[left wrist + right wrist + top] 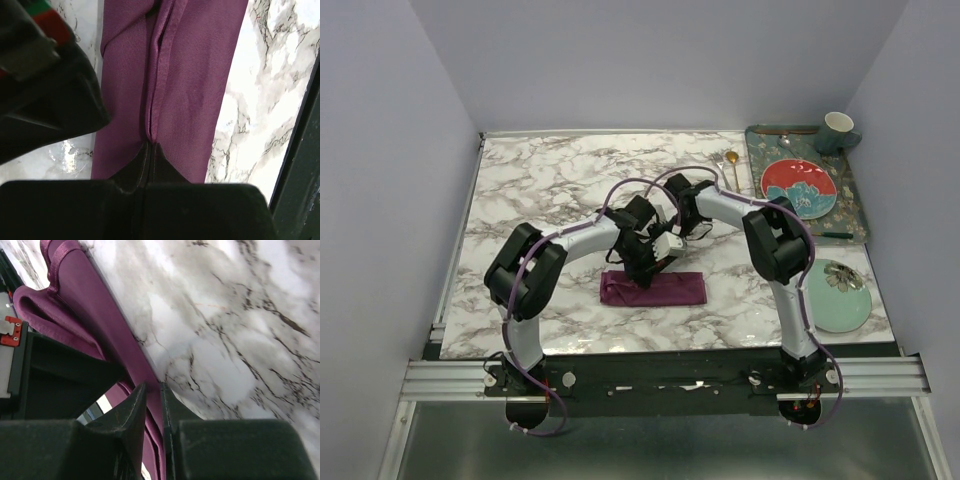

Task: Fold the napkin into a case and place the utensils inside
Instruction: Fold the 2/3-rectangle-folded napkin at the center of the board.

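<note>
top view: the napkin [670,291] lies on the marble table [550,180] near its front edge, folded into a narrow strip with its long axis running left to right. both arms reach in over its left half. the left pincer [642,272] and the right pincer [665,252] sit close together there and hide that part of the cloth, and their jaws are too small to read from here. the fork [718,160] and spoon [732,168] lie side by side far back, just left of a tray [757,160], both pointing front to back.

left wrist view: the napkin [200,75] runs up the frame as a long band, cut off at the top. a fold seam runs down its middle into the left pincer [150,152], whose tips are pressed together on that seam. a dark housing [45,100] covers the upper left corner and the cloth's edge there.

right wrist view: the napkin [85,295] slants from the upper left towards the bottom. the right pincer [154,400] is nearly closed, with a thin edge of cloth between its tips. a dark block [65,375] hides the cloth behind it.
</note>
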`<action>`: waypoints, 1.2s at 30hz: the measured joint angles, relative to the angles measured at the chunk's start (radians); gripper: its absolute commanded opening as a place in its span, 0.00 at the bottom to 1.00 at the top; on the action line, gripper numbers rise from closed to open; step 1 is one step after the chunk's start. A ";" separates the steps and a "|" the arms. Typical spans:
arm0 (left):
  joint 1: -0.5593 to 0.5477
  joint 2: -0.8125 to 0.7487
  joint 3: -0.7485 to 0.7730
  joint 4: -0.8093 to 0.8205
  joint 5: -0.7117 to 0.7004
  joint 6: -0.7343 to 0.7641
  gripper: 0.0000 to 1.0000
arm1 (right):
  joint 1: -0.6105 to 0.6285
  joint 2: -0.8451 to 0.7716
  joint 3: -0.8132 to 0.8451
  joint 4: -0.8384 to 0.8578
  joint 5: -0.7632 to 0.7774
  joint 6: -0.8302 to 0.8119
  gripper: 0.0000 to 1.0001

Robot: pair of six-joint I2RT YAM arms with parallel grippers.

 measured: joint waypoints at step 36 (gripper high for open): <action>0.018 0.029 0.064 0.031 -0.006 -0.010 0.00 | 0.006 0.001 -0.032 0.014 -0.030 -0.049 0.19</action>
